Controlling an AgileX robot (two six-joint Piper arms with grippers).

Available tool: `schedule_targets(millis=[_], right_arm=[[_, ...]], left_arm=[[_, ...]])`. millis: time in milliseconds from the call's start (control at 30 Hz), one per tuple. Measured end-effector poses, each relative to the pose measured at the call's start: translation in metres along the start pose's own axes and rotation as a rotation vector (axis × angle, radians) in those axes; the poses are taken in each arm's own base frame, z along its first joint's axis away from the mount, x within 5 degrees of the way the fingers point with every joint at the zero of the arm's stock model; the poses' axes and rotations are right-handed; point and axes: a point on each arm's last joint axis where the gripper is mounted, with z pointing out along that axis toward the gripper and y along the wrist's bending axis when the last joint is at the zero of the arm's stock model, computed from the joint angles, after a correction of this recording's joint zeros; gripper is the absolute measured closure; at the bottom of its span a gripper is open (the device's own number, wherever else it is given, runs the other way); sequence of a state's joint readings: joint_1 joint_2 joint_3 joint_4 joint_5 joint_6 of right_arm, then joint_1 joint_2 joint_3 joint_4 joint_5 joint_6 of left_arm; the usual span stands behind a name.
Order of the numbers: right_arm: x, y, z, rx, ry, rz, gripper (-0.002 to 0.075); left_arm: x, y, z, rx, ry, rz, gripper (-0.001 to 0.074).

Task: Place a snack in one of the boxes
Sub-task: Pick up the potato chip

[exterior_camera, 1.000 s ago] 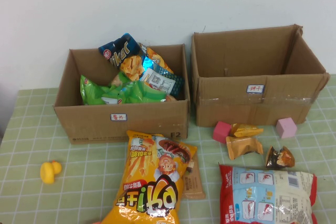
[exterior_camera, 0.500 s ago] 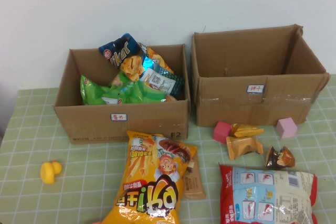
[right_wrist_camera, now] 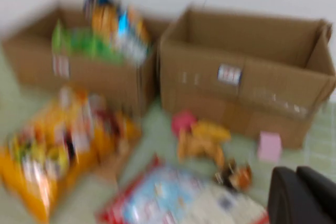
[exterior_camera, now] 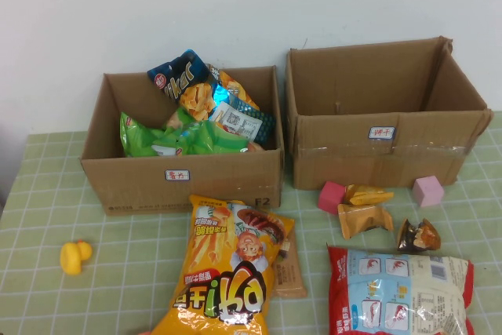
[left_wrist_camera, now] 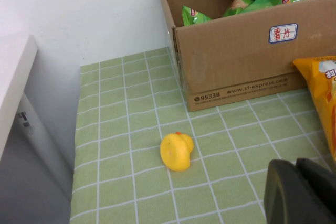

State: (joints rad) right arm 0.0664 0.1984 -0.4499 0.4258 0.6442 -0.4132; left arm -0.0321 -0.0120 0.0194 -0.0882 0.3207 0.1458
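Green-checked tablecloth (exterior_camera: 47,194) at lower centre carries a light, crinkly, slippery orange crisp bag (exterior_camera: 227,272), best pinched at its edge; left gripper (left_wrist_camera: 302,192) and right gripper (right_wrist_camera: 302,195) sit low in their wrist views, spread unclear.

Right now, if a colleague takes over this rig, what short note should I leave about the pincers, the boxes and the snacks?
Left pincer: well above the table, holding nothing seen.
Right pincer: above the table's right front, holding nothing seen.
Left box already holds several snack bags; the right box shows no snacks.
On the table: yellow chip bag, red-and-white bag, small wrapped snacks.
Left: pick one snack and box it.
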Motion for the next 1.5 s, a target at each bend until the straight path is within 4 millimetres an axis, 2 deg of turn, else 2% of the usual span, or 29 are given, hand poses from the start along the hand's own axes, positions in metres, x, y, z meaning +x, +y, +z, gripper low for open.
schedule_targets(millis=[200,300,467,667,833,967,1167,1333,1400,1467,1500], right_arm=[[-0.032,-0.002,0.014,-0.133,0.313,-0.287,0.0730],[-0.043,-0.006,0.033,-0.265,0.502,-0.373,0.0729],[-0.055,-0.012,0.064,-0.382,0.598,-0.432,0.0730],[-0.066,-0.008,0.100,-0.479,0.685,-0.513,0.0730],[-0.052,-0.002,0.130,-0.477,0.866,-0.598,0.0729],[-0.037,0.015,0.152,-0.505,0.970,-0.740,0.0729],[-0.010,0.048,0.195,-0.473,1.019,-0.884,0.0729],[0.013,0.057,0.231,-0.400,1.022,-0.857,0.0725],[0.024,0.059,0.241,-0.401,1.042,-0.851,0.0686],[0.033,0.061,0.249,-0.407,1.058,-0.846,0.0599],[0.038,0.062,0.252,-0.408,1.069,-0.837,0.0531]], left_arm=[[0.000,0.000,0.000,0.000,0.000,0.000,0.0737],[0.000,0.000,0.000,0.000,0.000,0.000,0.0737],[0.000,0.000,0.000,0.000,0.000,0.000,0.0737],[0.000,0.000,0.000,0.000,0.000,0.000,0.0737],[0.000,0.000,0.000,0.000,0.000,0.000,0.0737],[0.000,0.000,0.000,0.000,0.000,0.000,0.0737],[0.000,0.000,0.000,0.000,0.000,0.000,0.0737],[0.000,0.000,0.000,0.000,0.000,0.000,0.0737],[0.000,0.000,0.000,0.000,0.000,0.000,0.0737],[0.000,0.000,0.000,0.000,0.000,0.000,0.0737],[0.000,0.000,0.000,0.000,0.000,0.000,0.0737]])
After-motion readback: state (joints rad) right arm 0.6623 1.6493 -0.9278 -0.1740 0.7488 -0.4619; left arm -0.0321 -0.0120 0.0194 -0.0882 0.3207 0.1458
